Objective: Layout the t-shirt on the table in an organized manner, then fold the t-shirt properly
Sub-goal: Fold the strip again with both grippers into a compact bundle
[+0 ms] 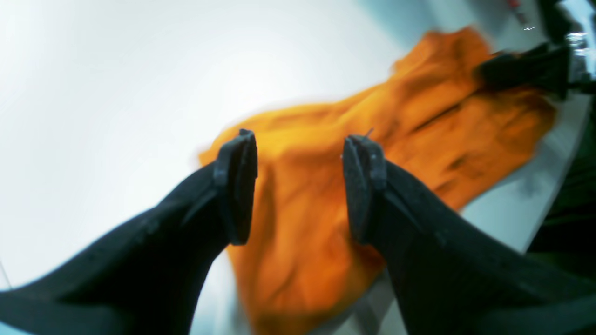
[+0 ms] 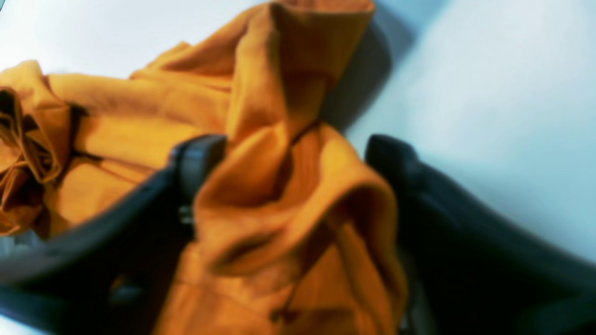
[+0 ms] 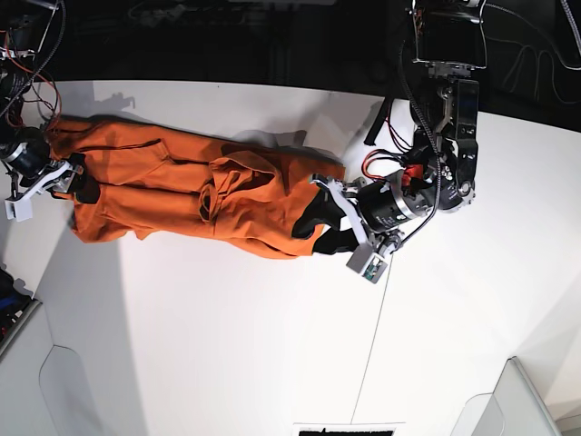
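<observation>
The orange t-shirt point(image 3: 191, 191) lies stretched in a long crumpled band across the far left of the white table point(image 3: 227, 345). My left gripper point(image 3: 313, 225) is at the shirt's right end. In the left wrist view the left gripper point(image 1: 302, 137) is open, its fingers spread well above the fabric point(image 1: 298, 223). My right gripper point(image 3: 80, 180) is at the shirt's left end. In the right wrist view the right gripper point(image 2: 295, 144) stands wide open with a bunched fold of shirt point(image 2: 279, 209) between its fingers. No white tag shows.
A thin dark seam point(image 3: 377, 327) runs across the table near its right side. Cables and electronics point(image 3: 445, 54) stand at the back right by the left arm. More wires point(image 3: 23, 64) are at the back left. The table's left edge point(image 3: 18, 300) is close to the right gripper.
</observation>
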You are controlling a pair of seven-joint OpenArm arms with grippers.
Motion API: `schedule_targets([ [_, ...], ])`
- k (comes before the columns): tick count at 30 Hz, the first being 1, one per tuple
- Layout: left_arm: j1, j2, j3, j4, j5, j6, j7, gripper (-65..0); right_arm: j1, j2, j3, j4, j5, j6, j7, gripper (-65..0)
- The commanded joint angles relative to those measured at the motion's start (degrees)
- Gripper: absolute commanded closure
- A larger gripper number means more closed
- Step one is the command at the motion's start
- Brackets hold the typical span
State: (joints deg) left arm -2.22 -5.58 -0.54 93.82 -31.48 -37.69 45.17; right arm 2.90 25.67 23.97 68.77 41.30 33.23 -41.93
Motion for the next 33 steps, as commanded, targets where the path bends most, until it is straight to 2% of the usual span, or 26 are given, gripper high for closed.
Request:
schedule_targets([
  [1,-0.3,-1.1,-1.1,-0.2,-1.2,-0.3,-1.8,-32.0,0.2,0.8,0.0,0.4,-0.8,0.0,-1.4,-29.1],
  [3,0.8,-3.1,-3.1,-2.2,-1.2,-0.3,-3.6,-32.0,0.2,0.8,0.0,0.4,-0.8,0.0,-1.4,-6.2],
  [4,1.5,-4.0,-3.9,-3.0,-1.3,-0.3,-4.6,-32.0,0.3,0.8,0.0,0.4,-0.8,0.0,-1.4,0.0],
  [9,4.4,-6.5,-5.3,-5.0,-1.3,-0.5,-5.7,-32.0,0.6,1.0,2.6,1.7,0.1,0.0,-0.7,0.0],
  [14,7.7,-6.5,-3.0,-5.2,-2.2,-0.5,-6.3,-32.0,0.5,0.9,9.2,6.3,6.5,0.0,-2.1,0.0],
  [18,8.6,-6.1,-0.1,-5.5,-2.4,-0.5,-6.5,-32.0,0.6,0.1,9.8,12.9,10.8,0.6,-4.9,0.0],
  [21,8.6,-4.4,1.2,-5.5,-2.4,-0.5,-6.5,-32.0,0.5,-3.4,8.8,19.2,11.7,0.6,-5.8,0.0],
  [27,8.6,-0.2,1.6,-5.5,-2.3,-0.5,-6.4,-32.0,0.4,-14.4,0.6,28.8,11.0,0.6,-6.6,0.0],
  [30,8.6,0.0,1.7,-5.5,-2.2,-0.5,-6.4,-32.0,0.4,-19.6,-4.9,30.2,8.5,0.6,-6.3,0.0],
  [33,8.6,-0.1,1.7,-5.5,-2.1,-0.5,-6.3,-32.0,0.4,-23.1,-10.4,29.8,2.0,0.6,-4.7,0.0],
])
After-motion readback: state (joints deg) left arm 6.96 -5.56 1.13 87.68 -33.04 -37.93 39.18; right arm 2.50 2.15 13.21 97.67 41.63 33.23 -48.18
